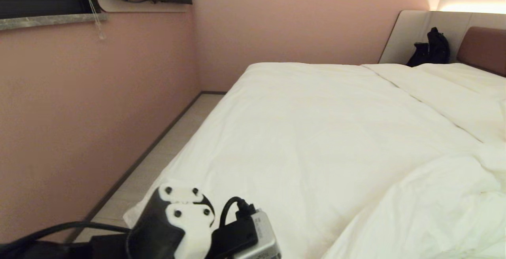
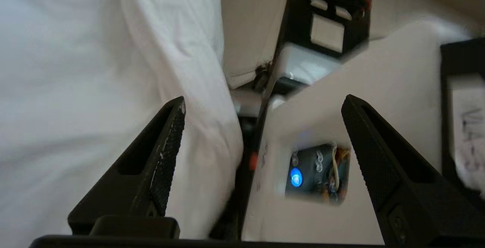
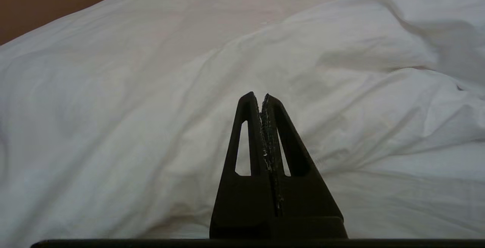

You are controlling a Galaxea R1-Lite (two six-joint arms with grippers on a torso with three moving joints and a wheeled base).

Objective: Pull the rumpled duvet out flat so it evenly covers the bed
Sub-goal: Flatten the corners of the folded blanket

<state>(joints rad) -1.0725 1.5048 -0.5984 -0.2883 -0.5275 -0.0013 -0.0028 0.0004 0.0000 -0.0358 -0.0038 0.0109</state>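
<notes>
The white duvet (image 1: 316, 132) lies spread over the bed (image 1: 482, 49), smooth across the left and middle and bunched in thick folds at the near right (image 1: 427, 211). My left wrist (image 1: 178, 219) hovers at the bed's near left corner. In the left wrist view the left gripper (image 2: 264, 100) is open with nothing between its fingers; the duvet's hanging edge (image 2: 182, 51) runs beside one finger (image 2: 166, 145). My right gripper (image 3: 261, 95) is shut and empty, pointing low across the creased duvet (image 3: 151, 89).
A pink wall (image 1: 79, 112) and a narrow strip of pale floor (image 1: 158, 160) run along the bed's left side. A black bag (image 1: 433, 49) leans at the headboard surround. My own base with a blue light (image 2: 296, 177) shows under the left gripper.
</notes>
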